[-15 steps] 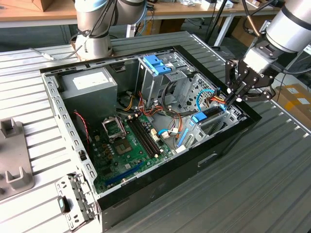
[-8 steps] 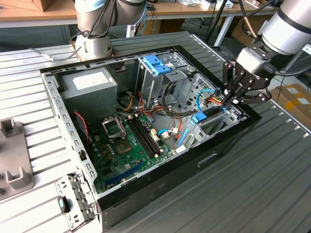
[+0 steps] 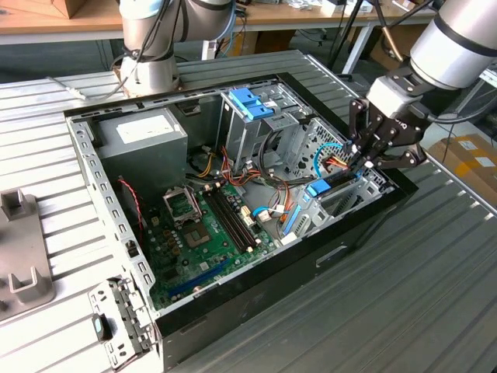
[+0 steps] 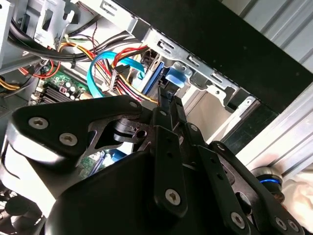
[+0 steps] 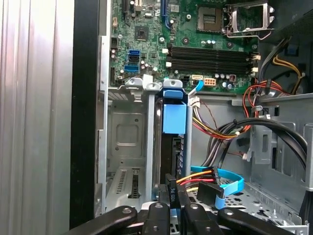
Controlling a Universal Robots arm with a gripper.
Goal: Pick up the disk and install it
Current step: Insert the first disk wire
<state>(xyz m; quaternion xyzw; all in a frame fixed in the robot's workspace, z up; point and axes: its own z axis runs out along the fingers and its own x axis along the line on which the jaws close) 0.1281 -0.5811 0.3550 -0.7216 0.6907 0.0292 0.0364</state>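
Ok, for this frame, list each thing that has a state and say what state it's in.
Case: side panel off, lying flat, inside exposed.
Disk: standing on edge in the drive cage, blue carrier tab showing.
Neighbouring bay: empty.
Gripper: down at the cage, jaws nearly shut at the disk's end.
CPU socket: no cooler on it.
Blue bracket: mounted on the upper cage, no drive.

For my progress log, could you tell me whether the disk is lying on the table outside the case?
No, the disk stands edge-on in the drive cage inside the case.
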